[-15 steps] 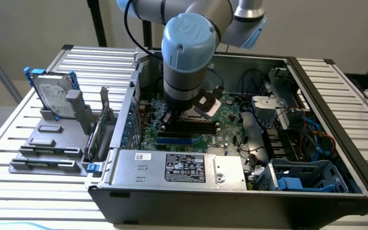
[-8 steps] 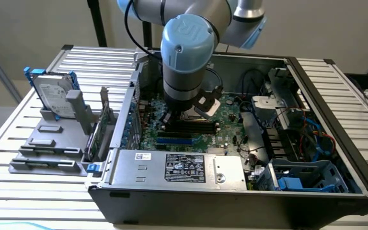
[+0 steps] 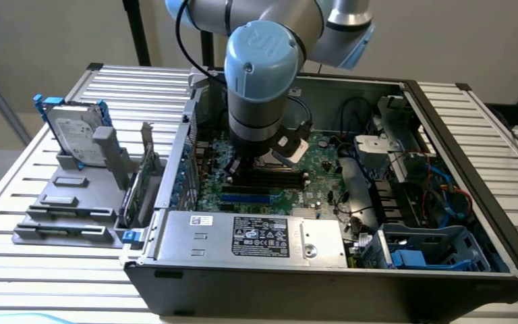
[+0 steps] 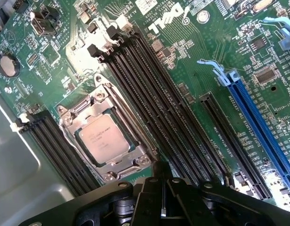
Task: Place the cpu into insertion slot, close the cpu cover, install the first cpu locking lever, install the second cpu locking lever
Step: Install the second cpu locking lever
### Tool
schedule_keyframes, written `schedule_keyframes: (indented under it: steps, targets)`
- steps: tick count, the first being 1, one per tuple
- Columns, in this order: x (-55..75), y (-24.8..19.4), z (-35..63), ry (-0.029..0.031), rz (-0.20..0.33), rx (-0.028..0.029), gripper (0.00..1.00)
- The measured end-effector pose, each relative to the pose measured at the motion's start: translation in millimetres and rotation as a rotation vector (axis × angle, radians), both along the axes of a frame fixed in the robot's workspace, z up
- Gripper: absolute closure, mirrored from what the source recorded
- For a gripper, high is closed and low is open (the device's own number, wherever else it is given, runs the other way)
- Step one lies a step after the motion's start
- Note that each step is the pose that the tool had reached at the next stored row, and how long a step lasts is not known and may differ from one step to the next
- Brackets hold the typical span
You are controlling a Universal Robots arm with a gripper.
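Note:
The cpu (image 4: 104, 139), a pale silvery square chip, lies flat in the insertion slot (image 4: 75, 133) on the green motherboard (image 4: 192, 80). The cpu cover (image 4: 134, 159), a silvery frame with a cut-out centre, lies down around the chip. My gripper (image 4: 159, 170) is shut, its dark tips together just beside the socket's corner, next to the long black memory slots (image 4: 154, 103). I see nothing held between the fingers. In the exterior view the arm's wrist (image 3: 257, 101) reaches down into the open computer case over the motherboard (image 3: 324, 165).
The grey labelled power-supply box (image 3: 250, 236) sits at the case's front. A blue drive cage (image 3: 430, 251) and cables fill the exterior view's right. A hard drive (image 3: 75, 131) stands on a grey holder outside the case. Blue expansion slots (image 4: 258, 127) lie beyond the memory slots.

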State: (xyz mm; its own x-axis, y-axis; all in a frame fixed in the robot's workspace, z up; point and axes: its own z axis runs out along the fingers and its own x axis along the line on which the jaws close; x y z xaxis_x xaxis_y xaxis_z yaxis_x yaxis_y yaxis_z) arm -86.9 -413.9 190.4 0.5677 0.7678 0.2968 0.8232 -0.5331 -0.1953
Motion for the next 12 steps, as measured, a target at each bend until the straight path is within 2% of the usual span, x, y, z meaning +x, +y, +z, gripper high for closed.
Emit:
schedule_keyframes:
  steps: [3,5,8,12]
  targets:
    - [-0.3,0.3,-0.2,-0.0012,0.0,-0.013,0.89]
    - [-0.4,0.3,0.0,-0.0012,0.0,-0.0176,0.89]
    - [-0.9,-0.2,4.8,-0.0009,0.0,-0.0212,0.89]
    - [-1.5,0.1,16.8,-0.001,0.0,-0.02,0.89]
